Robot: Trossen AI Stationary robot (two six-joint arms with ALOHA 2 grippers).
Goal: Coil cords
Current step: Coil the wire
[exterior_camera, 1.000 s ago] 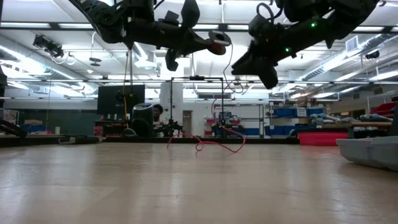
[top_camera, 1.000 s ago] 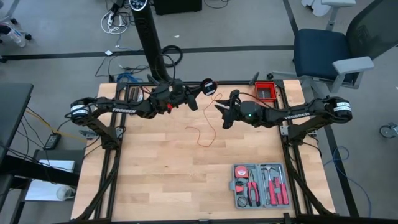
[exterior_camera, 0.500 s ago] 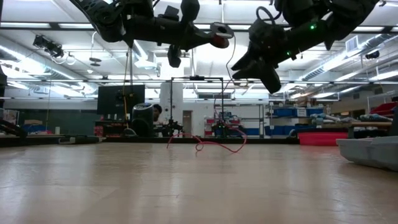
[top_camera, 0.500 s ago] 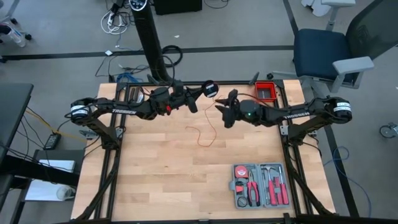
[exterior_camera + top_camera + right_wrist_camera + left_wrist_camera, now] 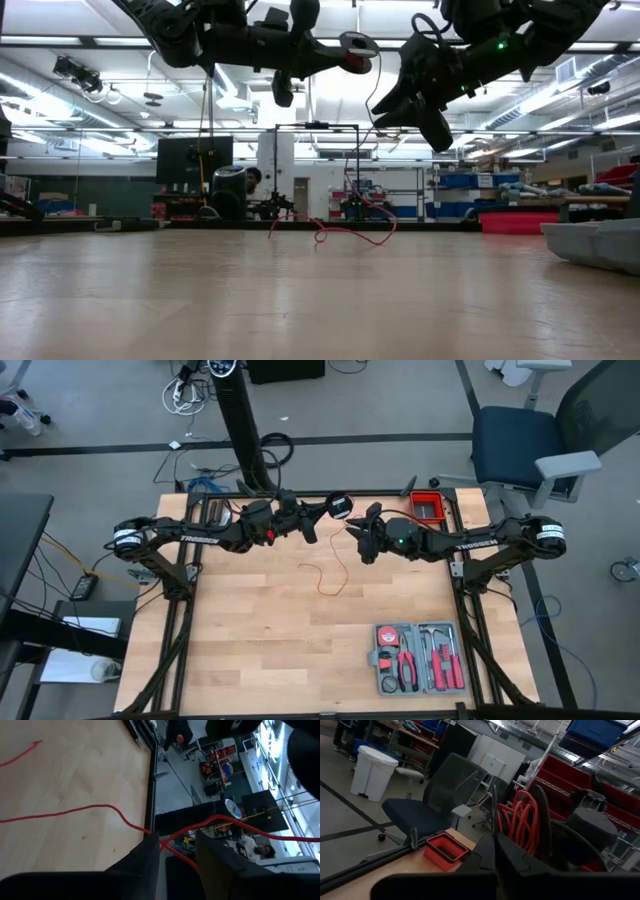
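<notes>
Left pincer [image 5: 341,507] clamped on spool of red cord [image 5: 520,822], right pincer [image 5: 175,851] parted, cord between, spool half-hidden.

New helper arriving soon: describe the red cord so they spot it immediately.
Start at the wooden table and look to its middle, below the two raised arms. The red cord trails there in loose curves, thread-thin, unlike the thick red-handled tools in the grey case at the near right corner.

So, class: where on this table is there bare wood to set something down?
The near left table is bare, from the left edge across to the grey tool case. The middle holds the loose red cord. Crowded at the far edge: left tool with its coil, right tool, red tray.
</notes>
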